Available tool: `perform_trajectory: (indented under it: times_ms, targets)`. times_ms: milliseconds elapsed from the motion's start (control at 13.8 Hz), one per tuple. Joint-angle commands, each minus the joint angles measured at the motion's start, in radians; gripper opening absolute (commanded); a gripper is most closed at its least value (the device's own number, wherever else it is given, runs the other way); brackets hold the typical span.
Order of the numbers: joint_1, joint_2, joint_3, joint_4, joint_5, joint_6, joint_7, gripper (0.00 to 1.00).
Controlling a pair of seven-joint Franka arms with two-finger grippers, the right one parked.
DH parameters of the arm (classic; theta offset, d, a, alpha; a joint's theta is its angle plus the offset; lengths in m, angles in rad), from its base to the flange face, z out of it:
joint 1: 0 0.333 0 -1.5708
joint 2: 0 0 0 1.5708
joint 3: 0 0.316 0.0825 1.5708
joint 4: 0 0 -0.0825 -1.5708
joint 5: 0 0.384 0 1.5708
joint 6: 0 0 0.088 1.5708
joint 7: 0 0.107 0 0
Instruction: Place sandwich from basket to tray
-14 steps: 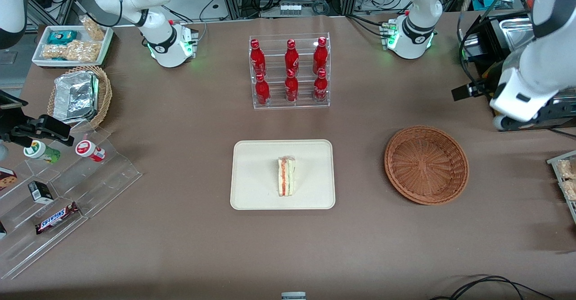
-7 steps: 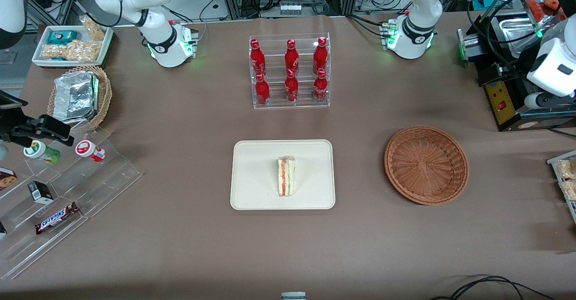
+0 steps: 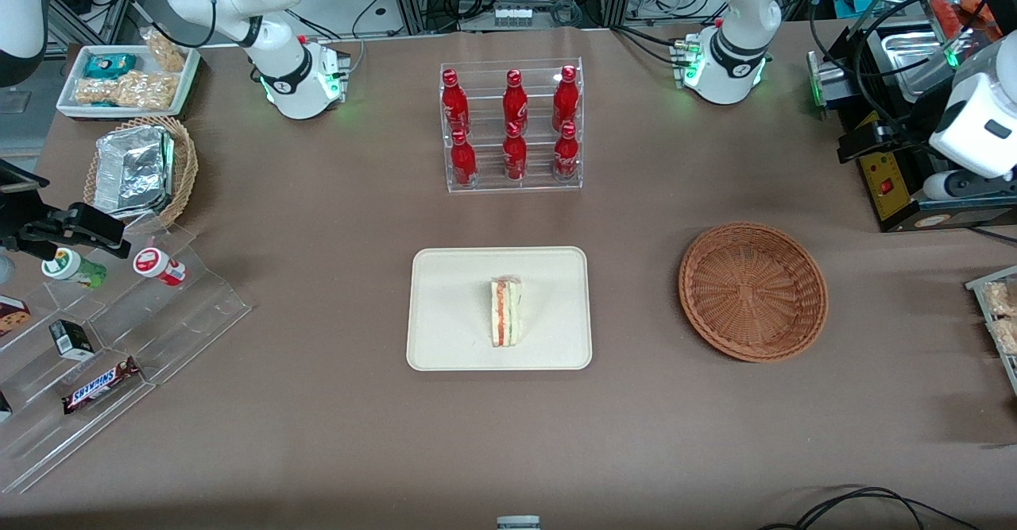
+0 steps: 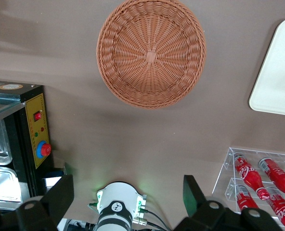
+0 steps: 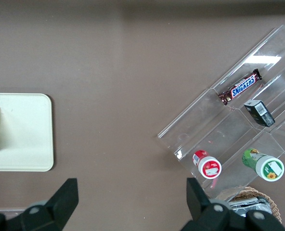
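**Sandwich on the tray, claw empty**

The sandwich point(image 3: 505, 312) lies on the cream tray point(image 3: 445, 339), near its middle and clear of the rim, with its red and green filling edge showing. The reddish-brown wicker basket point(image 3: 752, 292) sits on the bench point(image 3: 318, 403) beside the tray, toward the working arm's end, and holds nothing.

The left arm's claw point(image 4: 127, 179) hangs high above the bench at the working arm's end, farther from the front camera than the basket. Its two fingers point(image 4: 60, 195) are spread wide with nothing between them.

Judging from this, the placing step is done and the task looks complete. The next move calls for little more than parking the arm away from the tray, leaving the sandwich undisturbed.
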Motion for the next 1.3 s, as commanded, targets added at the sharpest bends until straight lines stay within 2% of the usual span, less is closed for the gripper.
perform_trajectory:
  times_ms: [0,145,362,1014,1232]
  targets:
    - [-0.076,-0.041,0.053,-0.052,0.008,0.048,0.006,1.00]
    - [-0.050,-0.052,0.057,-0.064,-0.057,0.053,0.011,1.00]
    - [-0.044,-0.051,0.057,-0.052,-0.057,0.054,0.009,1.00]
    - [-0.027,-0.029,0.056,-0.009,-0.048,0.054,0.012,1.00]
    - [-0.038,-0.016,0.050,-0.007,0.007,0.097,0.017,1.00]
